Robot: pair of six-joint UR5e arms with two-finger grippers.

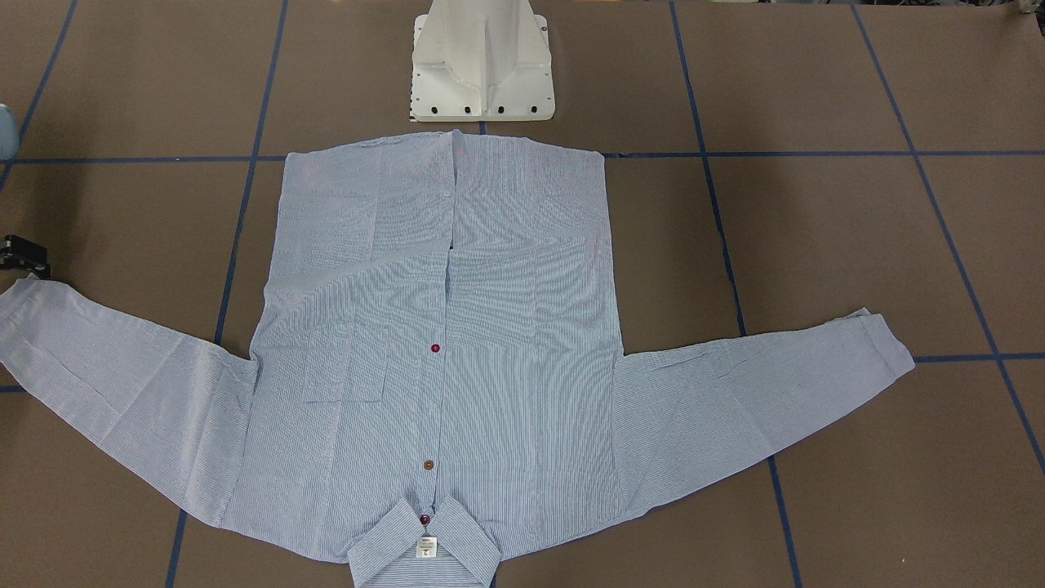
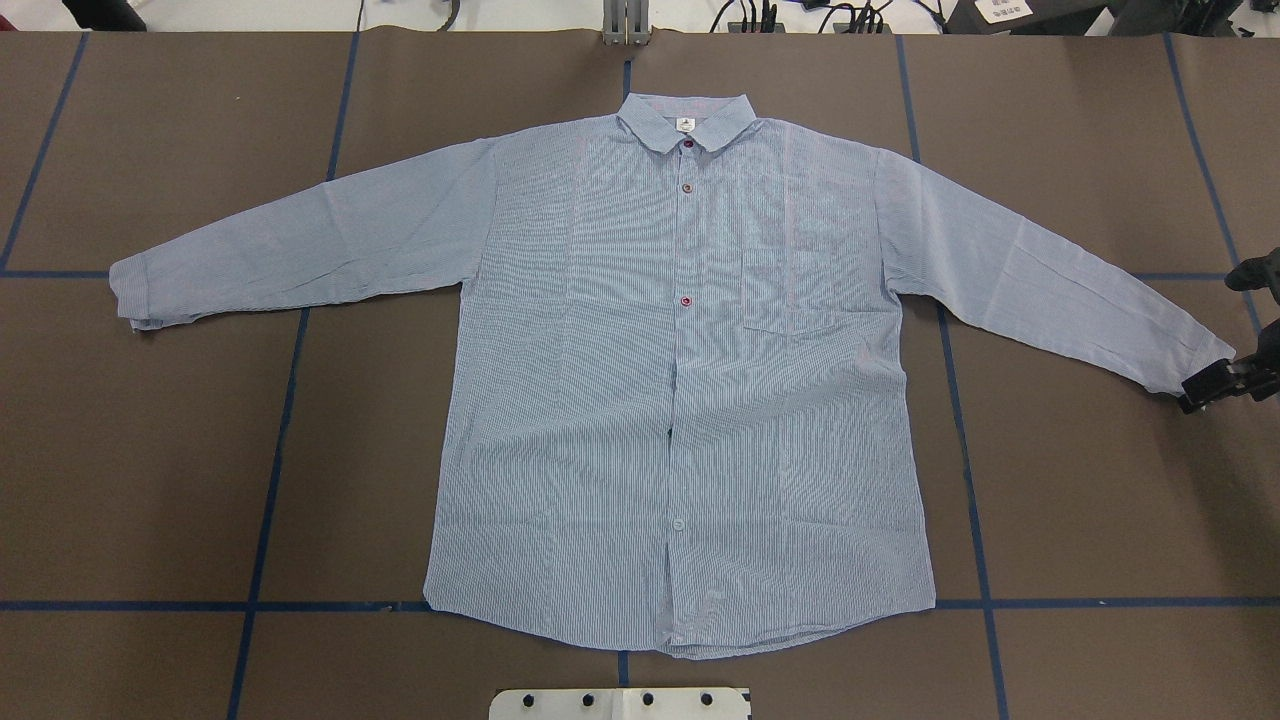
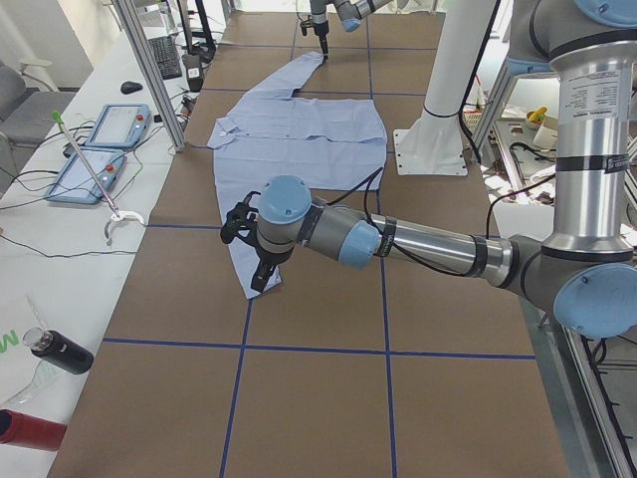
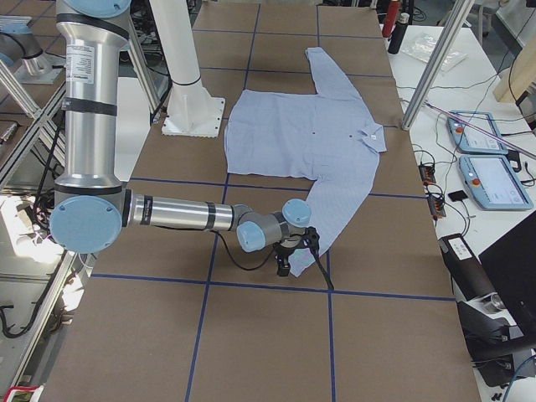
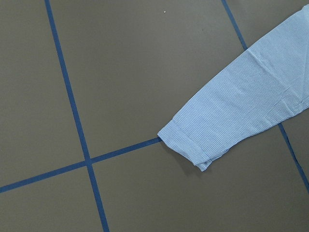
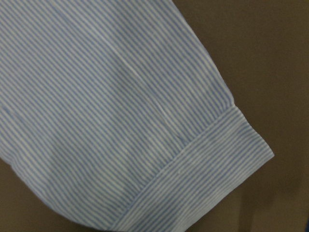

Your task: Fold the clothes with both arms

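shirt (image 2: 680,400) lies flat, front up, mid-table (image 2: 150,480), sleeves spread along it. right gripper (image 2: 1205,390) sits low at the end of the right cuff (image 2: 1185,355); left gripper (image 3: 259,274) hangs higher above the left cuff (image 5: 188,140). finger spread of both: cannot tell.

A brown matte table (image 2: 130,480), gridded with blue tape lines (image 2: 276,450), carried a light-blue, finely striped button-up shirt (image 2: 600,350) lying flat, sleeves spread, and a white pedestal base (image 1: 482,73), apparently bolted down.
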